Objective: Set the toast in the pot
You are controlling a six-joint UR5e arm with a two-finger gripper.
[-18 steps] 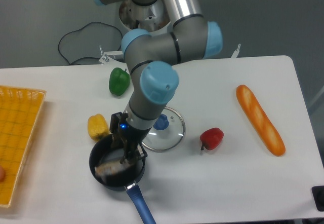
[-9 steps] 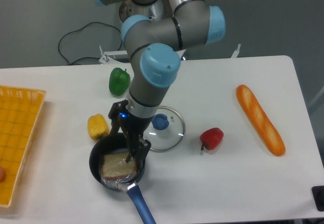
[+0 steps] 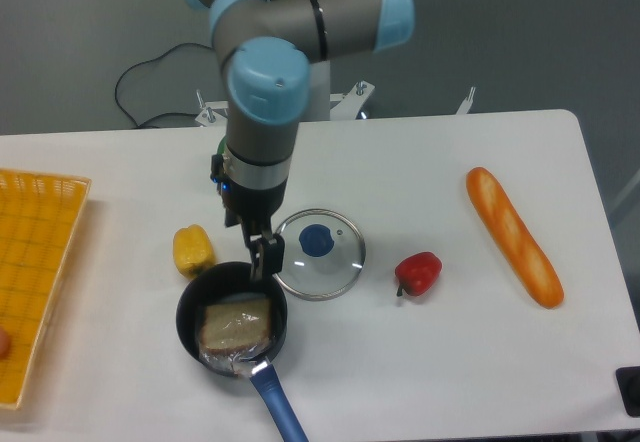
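Note:
The toast (image 3: 235, 323), a tan slice in clear wrap, lies flat inside the black pot (image 3: 186, 311) at the table's front left. The wrap spills over the near rim by the blue handle (image 3: 279, 413). My gripper (image 3: 264, 259) hangs just above the pot's far right rim, clear of the toast. It points down and is open, with nothing between its fingers.
The glass lid (image 3: 339, 264) with a blue knob lies right of the pot. A yellow pepper (image 3: 193, 250) sits by the pot's far left. A red pepper (image 3: 418, 272) and a baguette (image 3: 514, 234) lie to the right. A yellow basket (image 3: 35, 272) is at the left edge.
The gripper let go of the toast, which settled flat in the pot. The arm then rose and drew back toward the far side.

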